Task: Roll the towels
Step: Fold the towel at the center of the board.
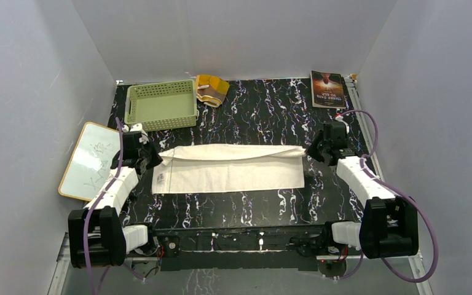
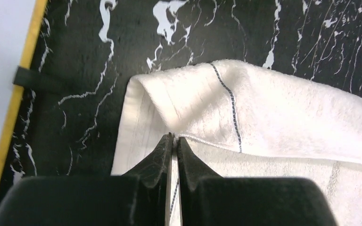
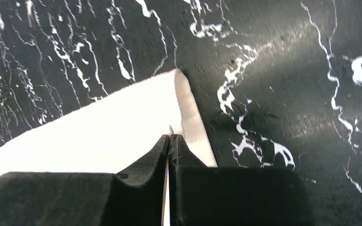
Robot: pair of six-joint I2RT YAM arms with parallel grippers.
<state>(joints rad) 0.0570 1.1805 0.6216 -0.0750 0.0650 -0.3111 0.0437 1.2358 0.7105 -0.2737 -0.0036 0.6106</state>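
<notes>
Top external view: white towel (image 1: 230, 169) lies across the middle of the desk (image 1: 252, 114), far edge folded over, left gripper (image 1: 150, 158) and right gripper (image 1: 312, 150) each clenched on a folded corner; uneven pulling could slip a pinch, skewing the fold.

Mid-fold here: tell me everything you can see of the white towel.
The white towel is a long strip of soft, terry-looking cloth lying left to right across the middle of the black marbled table. Its far long edge is folded over toward the near side. A thin dark stripe crosses the left end. The left fingers are shut on the folded layer's left corner, the right fingers on its right corner.
</notes>
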